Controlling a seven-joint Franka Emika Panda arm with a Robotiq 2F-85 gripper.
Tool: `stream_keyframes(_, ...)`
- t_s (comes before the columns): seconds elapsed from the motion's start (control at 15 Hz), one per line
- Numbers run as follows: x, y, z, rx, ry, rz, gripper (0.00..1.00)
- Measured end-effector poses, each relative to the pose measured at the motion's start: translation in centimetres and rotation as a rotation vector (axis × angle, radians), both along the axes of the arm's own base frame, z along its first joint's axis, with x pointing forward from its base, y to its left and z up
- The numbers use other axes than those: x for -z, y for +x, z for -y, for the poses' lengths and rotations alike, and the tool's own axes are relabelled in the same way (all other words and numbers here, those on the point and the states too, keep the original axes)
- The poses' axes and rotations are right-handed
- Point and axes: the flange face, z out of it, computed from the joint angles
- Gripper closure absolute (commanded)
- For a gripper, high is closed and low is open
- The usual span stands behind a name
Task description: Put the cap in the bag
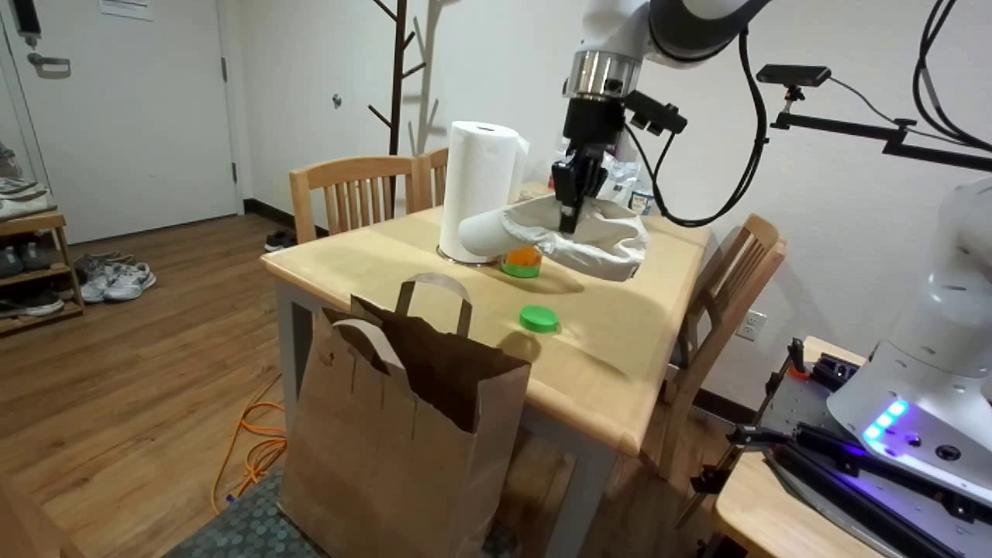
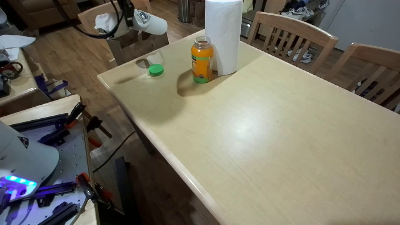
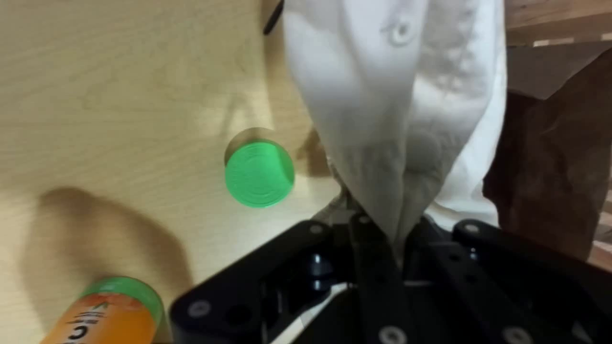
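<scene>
Fingers (image 1: 569,218) closed on a fold of the white cap (image 1: 558,246), I hold it in the air near the mouth of the paper bag (image 1: 391,449) (whether any of it hangs over that mouth, I can't tell). Carrying seems the step in hand; next I'd want to centre it above the bag, lower, and let go. Counting: one cap, one bag; on the surface (image 2: 281,140), one green lid (image 3: 259,173), one orange jar (image 2: 201,64), one towel roll (image 2: 224,37).
</scene>
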Motion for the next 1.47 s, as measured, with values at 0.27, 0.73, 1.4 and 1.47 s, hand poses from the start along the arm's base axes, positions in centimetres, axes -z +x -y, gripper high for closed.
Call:
stream_keyframes(0.27,-0.4,-1.0,-3.9,-0.185,0.063,-0.020,0.94)
stream_keyframes(0.73,1.8,-6.5,-15.4,-0.476,-0.002,-0.095,0.94)
stream_keyframes(1.4,13.2,-4.9,-21.5,-0.642,-0.098,-0.273,0.93)
stream_keyframes(1.47,13.7,-4.7,-22.0,-0.650,-0.108,-0.275,0.94)
